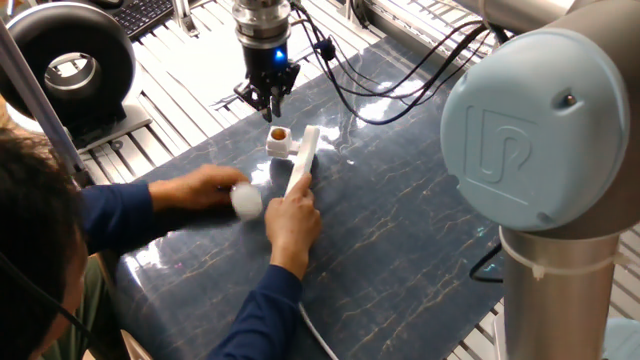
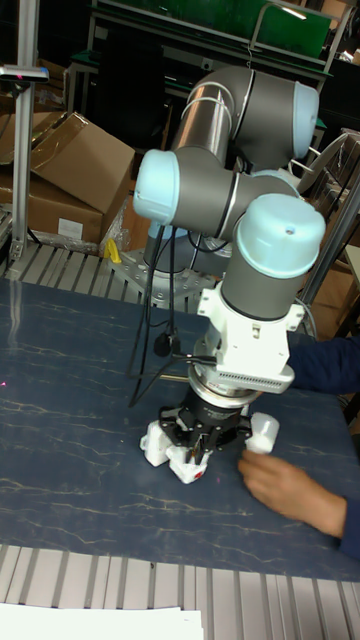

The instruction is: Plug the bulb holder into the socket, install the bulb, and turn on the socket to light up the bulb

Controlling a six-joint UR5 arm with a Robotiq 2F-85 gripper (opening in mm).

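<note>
The bulb holder (image 1: 279, 141), a small white cube with an orange-brown opening on top, sits against the far end of the socket (image 1: 303, 160), a slim white strip lying on the dark table. My gripper (image 1: 270, 106) hangs just above the holder, nearly closed and empty, with its fingers pointing down. In the tall fixed view the gripper (image 2: 203, 452) is low over the holder (image 2: 186, 463). A person's left hand holds the white bulb (image 1: 246, 200) (image 2: 263, 432) beside the strip. The person's right hand (image 1: 292, 215) presses on the socket.
The person's arms reach in from the near left. Black cables (image 1: 400, 80) trail across the far side of the table. A round black device (image 1: 72, 65) stands at the far left. The arm's large grey joint (image 1: 540, 130) fills the right foreground.
</note>
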